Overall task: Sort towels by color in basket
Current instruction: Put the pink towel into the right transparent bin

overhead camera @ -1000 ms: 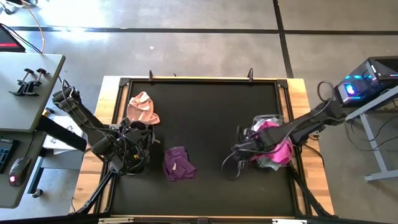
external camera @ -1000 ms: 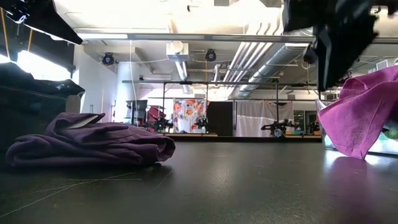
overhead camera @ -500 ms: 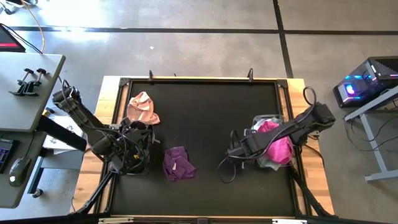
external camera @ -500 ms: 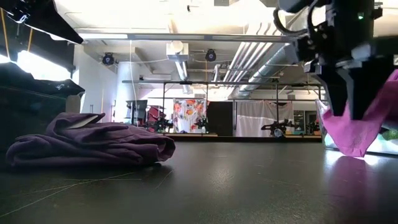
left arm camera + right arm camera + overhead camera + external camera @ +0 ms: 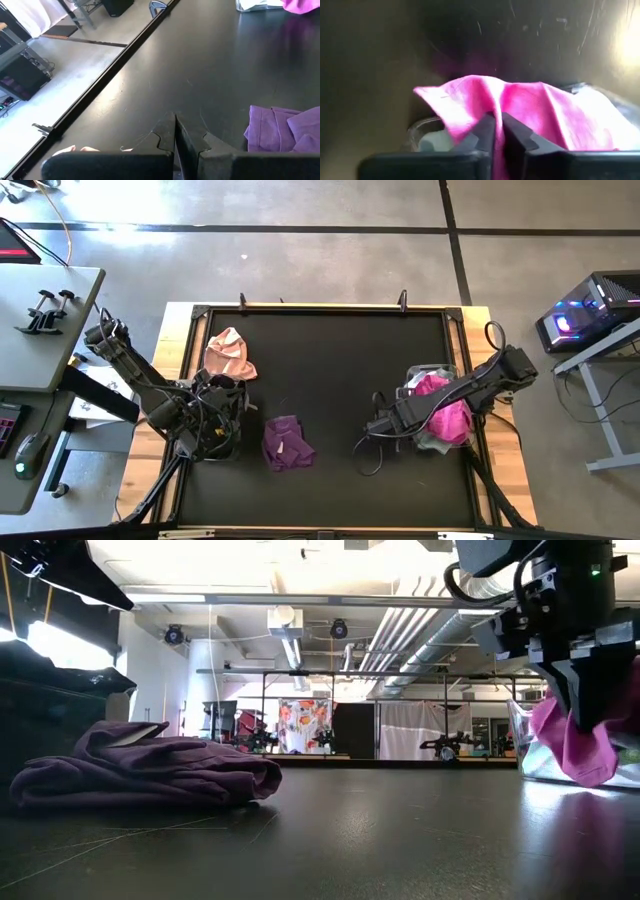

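Note:
The basket, a clear bin, stands at the table's right and holds a magenta towel. My right gripper points steeply down at the basket's left side and is shut on that towel. A purple towel lies crumpled flat at the near left, also in the low view. A pink towel lies at the far left. My left gripper hovers shut near the left edge, between the pink and purple towels, touching nothing. My right gripper pinches a fold of the magenta towel between its two fingers, where the cloth spills over the basket's left wall. The fingers come from above, pointing steeply down. The cloth bunches around the fingers, and the rest stays in the basket.
The black mat lies bare between the purple towel and the basket. A raised frame runs around it. Pale cloth shows under the magenta towel in the basket.
My right gripper has tipped from slanting to steeply downward, sunk a little at the basket's left side, and shut on the magenta towel. The towel's flap, which hung spread out over the basket's wall, is now gathered into a bunch around the fingers.

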### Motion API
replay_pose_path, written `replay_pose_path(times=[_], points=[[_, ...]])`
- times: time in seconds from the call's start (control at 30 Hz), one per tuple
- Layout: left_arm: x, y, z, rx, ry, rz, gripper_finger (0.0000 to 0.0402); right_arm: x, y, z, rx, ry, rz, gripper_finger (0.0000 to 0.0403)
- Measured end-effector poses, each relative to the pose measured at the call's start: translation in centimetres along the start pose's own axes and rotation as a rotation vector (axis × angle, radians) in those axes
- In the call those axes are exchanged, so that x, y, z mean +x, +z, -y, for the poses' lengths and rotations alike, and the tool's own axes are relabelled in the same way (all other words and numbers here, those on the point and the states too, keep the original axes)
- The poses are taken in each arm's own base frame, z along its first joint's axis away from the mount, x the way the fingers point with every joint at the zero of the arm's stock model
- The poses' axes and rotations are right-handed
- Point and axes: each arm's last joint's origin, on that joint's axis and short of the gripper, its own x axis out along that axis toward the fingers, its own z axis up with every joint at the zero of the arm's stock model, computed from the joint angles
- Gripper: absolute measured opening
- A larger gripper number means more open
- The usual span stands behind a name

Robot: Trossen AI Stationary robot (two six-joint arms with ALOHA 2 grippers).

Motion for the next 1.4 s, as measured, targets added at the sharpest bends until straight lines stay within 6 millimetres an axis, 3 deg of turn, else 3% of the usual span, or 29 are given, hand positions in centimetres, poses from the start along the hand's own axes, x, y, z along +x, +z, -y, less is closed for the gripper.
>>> replay_pose_path(times=[0.13, 0.33, 0.53, 0.67, 0.9, 1.03, 1.2, 1.4], points=[[0.0, 0.0, 0.0, 0.007, 0.0, 0.0, 0.0, -1.1, 0.0, 0.2, 0.105, -0.019, -0.008, 0.0017], [0.0, 0.0, 0.0, -0.017, 0.0, 0.0, 0.0, -5.4, -1.4, 0.6, 0.288, -0.227, -0.017, 0.0004], [0.0, 0.0, 0.0, -0.016, 0.0, 0.0, 0.0, -7.7, -4.1, 0.7, 0.527, -0.161, 0.138, 0.0003], [0.0, 0.0, 0.0, 0.004, 0.0, 0.0, 0.0, -6.8, -6.7, 1.4, 0.72, -0.152, 0.157, 0.0002], [0.0, 0.0, 0.1, 0.001, -0.003, 0.002, 0.0, -2.1, -9.7, 2.4, 1.094, -0.18, 0.006, 0.0001], [0.0, 0.1, 0.1, -0.004, -0.002, 0.009, 0.0, 0.4, -9.2, 2.3, 1.123, -0.12, -0.041, 0.0001], [0.0, 0.1, 0.1, -0.01, -0.001, 0.021, 0.0, 3.0, -7.8, 2.1, 1.082, 0.013, 0.05, 0.0001], [0.0, 0.1, 0.2, -0.015, -0.003, 0.022, 0.0, 4.1, -6.9, 2.7, 1.001, 0.043, 0.131, 0.0001]])
